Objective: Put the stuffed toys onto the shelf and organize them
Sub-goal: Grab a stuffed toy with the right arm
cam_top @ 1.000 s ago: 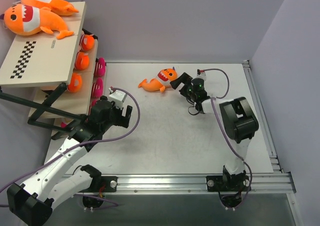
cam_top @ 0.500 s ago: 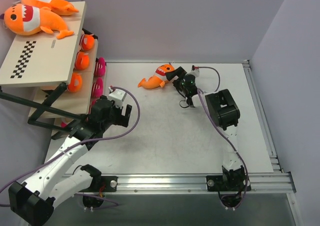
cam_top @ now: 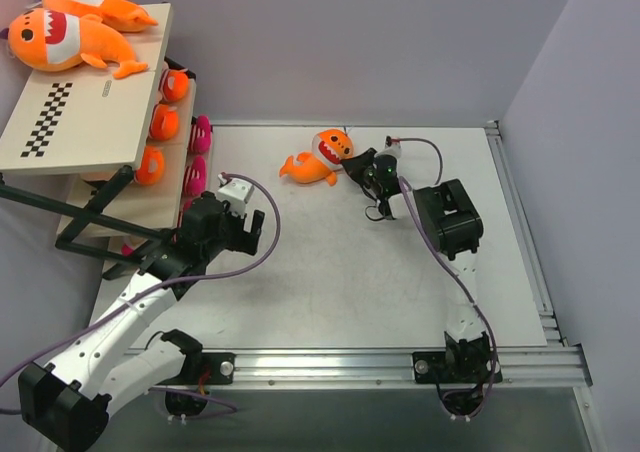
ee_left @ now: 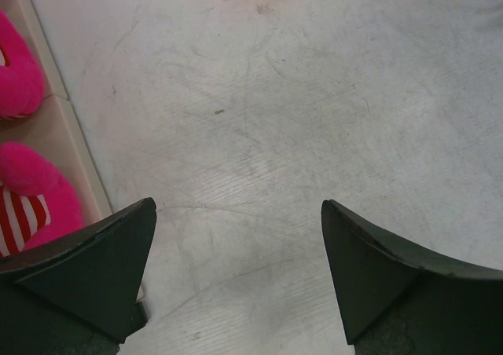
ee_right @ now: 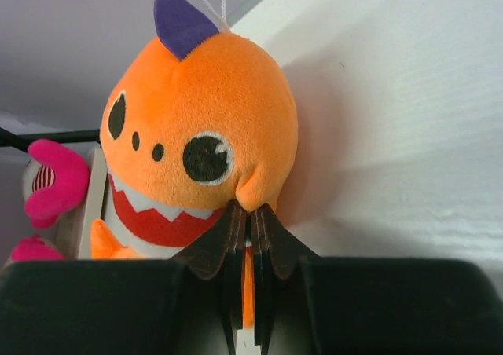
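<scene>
The right gripper [ee_right: 247, 214] is closed, pinching a small fold of the shark [cam_top: 318, 159] on the side of its head, beside the eye. The shark lies on the table [cam_top: 400, 292] at far centre, long axis left to right, tail toward the shelf [cam_top: 90, 122]. The shelf stands well apart to the left, so the carry runs leftward. The left gripper [ee_left: 236, 214] hangs open and empty near the shelf.
</scene>
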